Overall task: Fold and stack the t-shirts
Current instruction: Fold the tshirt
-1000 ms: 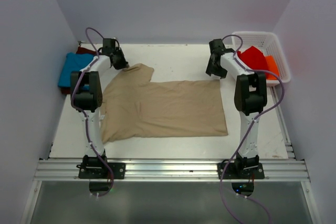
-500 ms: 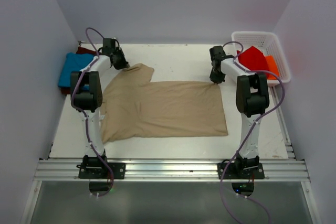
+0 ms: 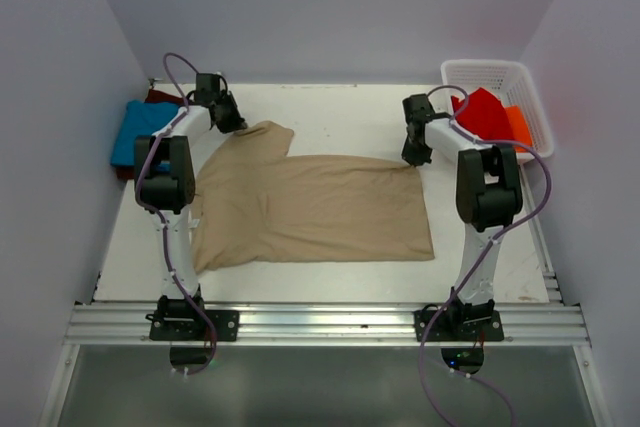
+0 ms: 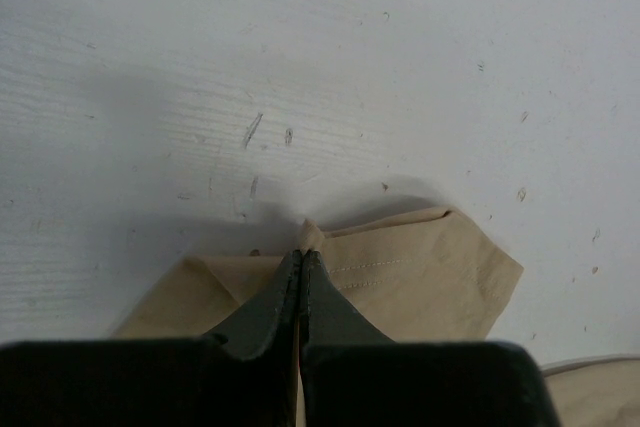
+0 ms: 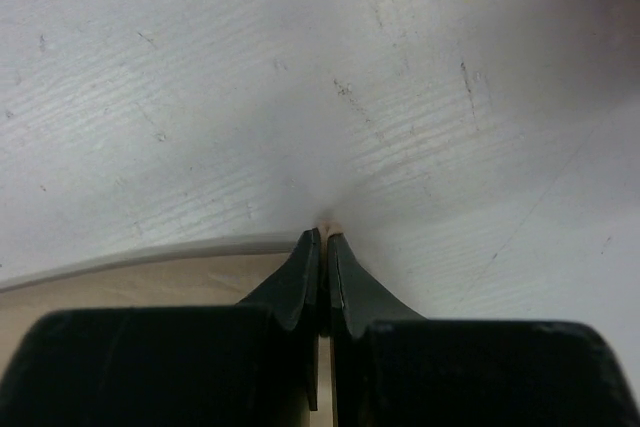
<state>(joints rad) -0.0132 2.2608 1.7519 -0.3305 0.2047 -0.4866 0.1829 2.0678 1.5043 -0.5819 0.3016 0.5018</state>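
Observation:
A tan t-shirt lies spread flat on the white table. My left gripper is shut on the shirt's far left sleeve; the left wrist view has a pinch of tan cloth sticking out past the closed fingertips. At the far right corner of the shirt my right gripper is shut on the hem, a bit of tan cloth showing at its tips. A bright blue t-shirt lies folded on a dark maroon one at the table's far left edge.
A white basket at the far right holds red cloth and orange cloth. Grey walls close in on both sides and behind. A metal rail runs along the near edge by the arm bases.
My right gripper came down onto the shirt's far right corner and closed on it. The left gripper stayed shut on the sleeve.

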